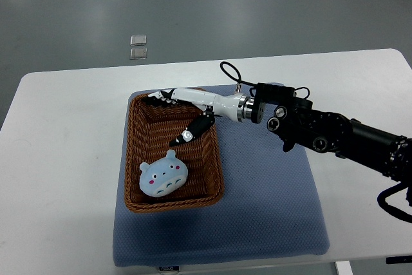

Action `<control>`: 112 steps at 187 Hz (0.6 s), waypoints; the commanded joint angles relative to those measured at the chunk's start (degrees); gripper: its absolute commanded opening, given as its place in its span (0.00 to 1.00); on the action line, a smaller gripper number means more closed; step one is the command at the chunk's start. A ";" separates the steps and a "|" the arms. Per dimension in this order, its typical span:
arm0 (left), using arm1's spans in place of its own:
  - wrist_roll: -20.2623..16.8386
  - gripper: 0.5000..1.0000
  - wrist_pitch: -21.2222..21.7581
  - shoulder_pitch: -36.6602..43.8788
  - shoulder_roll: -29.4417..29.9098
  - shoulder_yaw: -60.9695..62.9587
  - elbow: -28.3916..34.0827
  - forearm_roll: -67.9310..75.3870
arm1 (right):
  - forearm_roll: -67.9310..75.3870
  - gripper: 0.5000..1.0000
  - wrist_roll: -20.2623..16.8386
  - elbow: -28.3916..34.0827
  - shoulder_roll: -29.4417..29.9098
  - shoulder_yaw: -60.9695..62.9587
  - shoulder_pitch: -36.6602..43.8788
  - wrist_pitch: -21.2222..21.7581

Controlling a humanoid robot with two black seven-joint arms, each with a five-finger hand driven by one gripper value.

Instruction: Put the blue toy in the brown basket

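Where the white table [64, 159] carries a blue mat [270, 210], the basket [132, 152] sits on the mat's left part — nothing covers it but the right hand [183, 111], reaching over its far end, fingers spread, holding nothing. Toy [164, 177] lies inside, near end: pale blue, round, pink cheeks, small ears, face up — clear of the hand.

The basket [215, 159] is brown woven wicker, the toy [163, 178] soft matt plush, the mat [270, 210] dimpled blue cloth, the table [71, 159] smooth white, and the right hand [183, 111] glossy white and black plastic with a metal wrist ring.
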 commanded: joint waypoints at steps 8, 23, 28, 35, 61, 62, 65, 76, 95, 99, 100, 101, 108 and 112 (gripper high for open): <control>0.00 1.00 0.00 0.00 0.00 0.00 0.00 0.00 | 11.69 0.80 -2.68 -0.34 -3.28 0.24 2.27 4.82; 0.00 1.00 0.00 0.00 0.00 0.00 0.00 0.00 | 18.89 0.81 -4.35 -2.01 -4.68 0.33 2.89 7.02; 0.00 1.00 0.00 0.00 0.00 0.00 0.00 0.00 | 20.48 0.81 -4.79 -2.62 -4.86 0.33 2.98 7.37; 0.00 1.00 0.00 0.00 0.00 0.00 0.00 0.00 | 23.90 0.81 -5.75 -4.11 -5.21 0.41 3.07 7.99; 0.00 1.00 0.00 0.00 0.00 0.00 0.00 0.00 | 36.74 0.81 -9.09 -7.98 -5.65 4.11 2.45 9.57; 0.00 1.00 0.00 0.00 0.00 0.00 0.00 0.00 | 37.87 0.81 -9.53 -8.33 -5.65 4.37 2.36 9.74; 0.00 1.00 0.00 0.00 0.00 0.00 0.00 0.00 | 40.07 0.81 -10.58 -8.95 -5.74 4.90 2.28 10.01; 0.00 1.00 0.00 0.00 0.00 0.00 0.00 0.00 | 45.44 0.81 -13.40 -10.27 -5.74 5.69 0.96 10.62; 0.00 1.00 0.00 0.00 0.00 0.00 0.00 0.00 | 53.26 0.82 -16.74 -12.03 -5.65 5.86 -1.33 10.89; 0.00 1.00 0.00 0.00 0.00 0.00 0.00 0.00 | 54.49 0.82 -17.00 -12.12 -5.65 5.86 -1.59 10.98; 0.00 1.00 0.00 0.00 0.00 0.00 0.00 0.00 | 55.10 0.82 -17.09 -12.20 -5.65 5.78 -1.68 10.98; 0.00 1.00 0.00 0.00 0.00 0.00 0.00 0.00 | 55.11 0.82 -17.09 -12.20 -5.65 5.78 -1.68 10.98; 0.00 1.00 0.00 0.00 0.00 0.00 0.00 0.00 | 57.04 0.82 -17.09 -12.38 -5.74 5.86 -2.38 10.89; 0.00 1.00 0.00 0.00 0.00 0.00 0.00 0.00 | 57.83 0.82 -17.09 -12.55 -5.74 5.86 -2.65 10.89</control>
